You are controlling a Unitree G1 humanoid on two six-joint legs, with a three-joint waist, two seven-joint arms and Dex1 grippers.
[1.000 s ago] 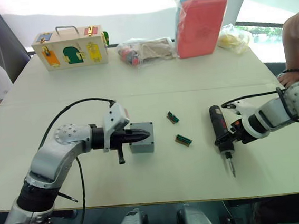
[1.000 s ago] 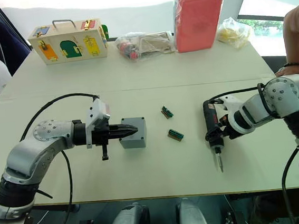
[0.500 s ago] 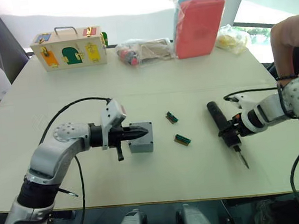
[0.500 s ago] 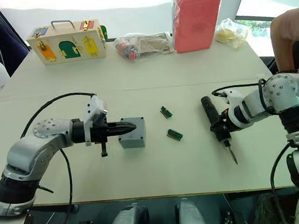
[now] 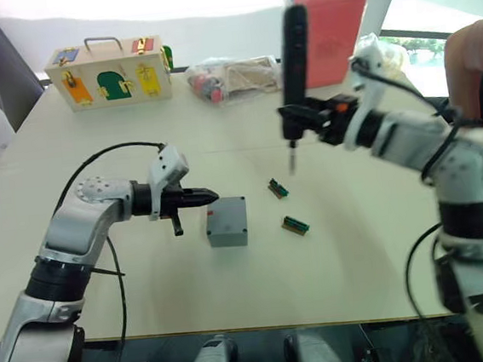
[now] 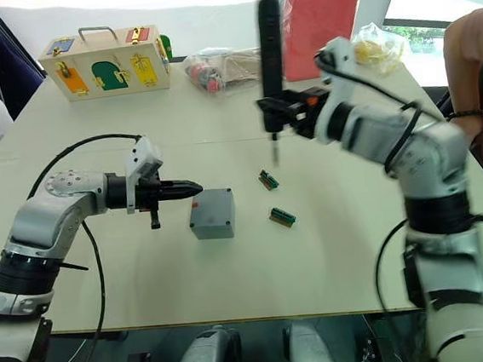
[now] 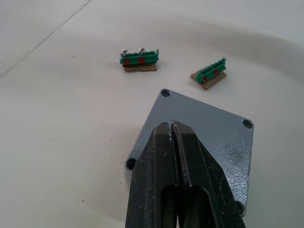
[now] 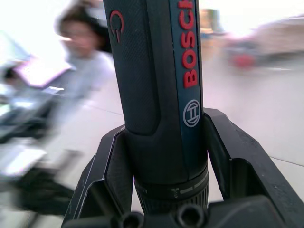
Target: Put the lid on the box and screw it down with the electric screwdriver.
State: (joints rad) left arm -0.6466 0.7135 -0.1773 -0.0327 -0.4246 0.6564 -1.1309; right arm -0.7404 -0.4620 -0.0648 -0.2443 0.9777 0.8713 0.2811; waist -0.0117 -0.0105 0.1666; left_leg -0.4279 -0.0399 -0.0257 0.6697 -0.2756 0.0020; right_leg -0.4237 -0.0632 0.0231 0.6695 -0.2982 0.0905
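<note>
The small grey box (image 5: 227,234) stands mid-table with the grey lid (image 7: 209,137) lying flat on top, its corner screw holes showing. My left gripper (image 5: 211,196) is shut and empty, its tip a little to the left of the box and just above lid height, apart from it. My right gripper (image 5: 305,128) is shut on the electric screwdriver (image 5: 294,56). It holds the screwdriver upright in the air beyond and to the right of the box, bit pointing down over the table.
Two green connector pieces (image 5: 279,188) (image 5: 295,224) lie right of the box. At the far edge stand a wooden latch box (image 5: 111,74), a bag of small items (image 5: 232,79), a red package (image 5: 326,36) and a yellow bag (image 5: 375,57). A person's arm (image 5: 468,48) is at the right.
My right arm has lifted the screwdriver off the table, swung it up and leftward, and turned it upright. My left gripper has drawn back leftward off the box top.
</note>
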